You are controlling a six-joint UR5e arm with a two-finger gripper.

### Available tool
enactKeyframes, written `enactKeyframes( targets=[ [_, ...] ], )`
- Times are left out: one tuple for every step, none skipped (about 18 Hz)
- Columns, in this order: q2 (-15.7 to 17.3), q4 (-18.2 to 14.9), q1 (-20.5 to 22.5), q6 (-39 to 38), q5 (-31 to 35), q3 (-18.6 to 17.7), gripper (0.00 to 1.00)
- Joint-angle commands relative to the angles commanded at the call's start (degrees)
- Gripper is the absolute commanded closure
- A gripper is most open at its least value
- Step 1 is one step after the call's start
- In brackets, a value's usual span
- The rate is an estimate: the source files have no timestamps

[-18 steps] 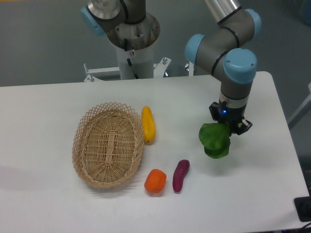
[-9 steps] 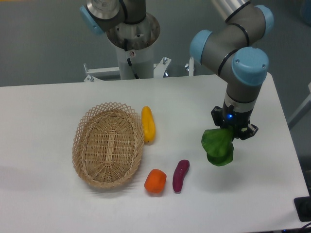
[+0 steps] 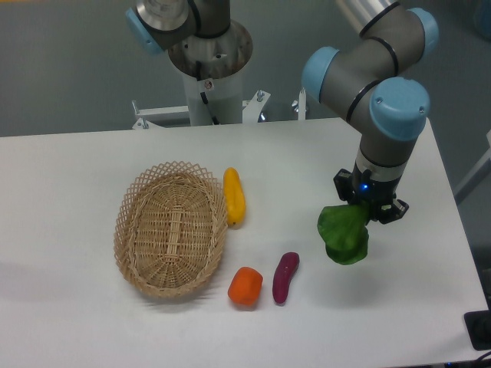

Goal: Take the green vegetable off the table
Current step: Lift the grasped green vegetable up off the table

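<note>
Arm: grey UR5e arm with pale blue joint caps (image 3: 383,84) reaches down from the top right of the view, its wrist pointing straight at the tabletop.
Gripper: small black two-finger gripper (image 3: 367,208) with a blue light on its body sits at the arm's end, at about 4 o'clock from the picture centre.
Jaws: closed on the top edge of the bright green, lumpy, leafy toy vegetable (image 3: 344,234), pinching it from both sides.
Green vegetable: hangs directly beneath the gripper, over the right part of the table; its lower edge is clear of the surface.
Table: large flat white matte tabletop (image 3: 69,192) fills the lower two thirds of the view.
Basket: oval woven wicker basket (image 3: 170,228) lies at about 9 o'clock from the centre, well apart from the green vegetable.
Yellow piece: elongated yellow toy vegetable (image 3: 234,196) lies just beside the basket's right rim, at 3 o'clock from it.
Orange piece: small rounded orange toy (image 3: 245,285) lies at 5 o'clock from the basket, near its rim.
Purple piece: slim purple eggplant-like toy (image 3: 285,277) lies just beside the orange one, at 8 o'clock from the green vegetable.
Robot base: white pedestal (image 3: 207,65) stands behind the table's far edge at 12 o'clock.
</note>
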Motion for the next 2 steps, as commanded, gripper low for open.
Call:
enactKeyframes(
  targets=[
    [0.0,-0.09,0.0,0.0,0.09,0.0,0.81],
    [0.0,0.0,0.0,0.0,0.09,0.0,0.81]
  ],
)
